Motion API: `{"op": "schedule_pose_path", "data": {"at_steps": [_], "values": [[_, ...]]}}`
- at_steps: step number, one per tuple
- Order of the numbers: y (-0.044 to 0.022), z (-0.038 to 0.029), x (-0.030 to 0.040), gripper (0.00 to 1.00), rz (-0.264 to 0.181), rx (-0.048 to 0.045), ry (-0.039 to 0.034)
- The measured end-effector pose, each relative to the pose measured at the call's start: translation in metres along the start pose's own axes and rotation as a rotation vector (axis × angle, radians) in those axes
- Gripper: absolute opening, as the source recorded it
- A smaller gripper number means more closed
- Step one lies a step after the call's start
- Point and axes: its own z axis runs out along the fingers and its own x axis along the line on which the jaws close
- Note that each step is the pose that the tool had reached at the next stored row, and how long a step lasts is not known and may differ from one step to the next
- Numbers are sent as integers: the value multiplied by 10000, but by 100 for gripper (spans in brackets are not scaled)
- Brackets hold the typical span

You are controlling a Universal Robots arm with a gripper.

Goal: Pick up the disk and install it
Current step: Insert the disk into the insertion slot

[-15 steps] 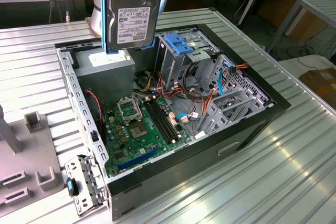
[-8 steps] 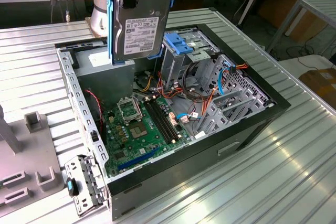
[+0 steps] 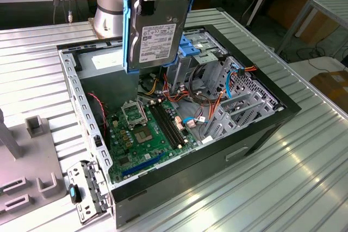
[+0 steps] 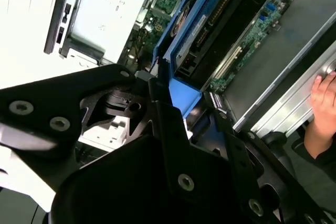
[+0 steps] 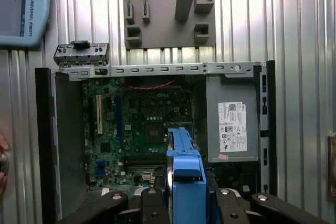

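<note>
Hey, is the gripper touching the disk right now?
Touching. The first wrist view shows the gripper shut on the disk, its black fingers pressed against both sides of the blue frame.

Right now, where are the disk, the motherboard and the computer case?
disk [image 3: 157, 28]: exterior view, on its labelled grey face.
motherboard [image 3: 130, 150]: exterior view, on its green surface inside the case.
computer case [image 3: 190, 172]: exterior view, on its dark outer side wall.
</note>
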Motion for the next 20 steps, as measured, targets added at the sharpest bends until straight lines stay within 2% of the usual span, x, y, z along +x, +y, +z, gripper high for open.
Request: {"op": "schedule_pose_path", "data": {"at_steps": [4,6,7,9,12,13,16,20], "values": [[-189,16,-7,37,0,3,8],[-369,29,-15,37,2,2,8],[-482,35,-19,37,0,2,9],[-599,42,-24,37,0,2,8],[-706,49,-2,37,0,1,10],[-718,51,11,37,0,2,8],[-765,59,156,37,1,2,8],[-791,64,267,37,1,1,9]]}}
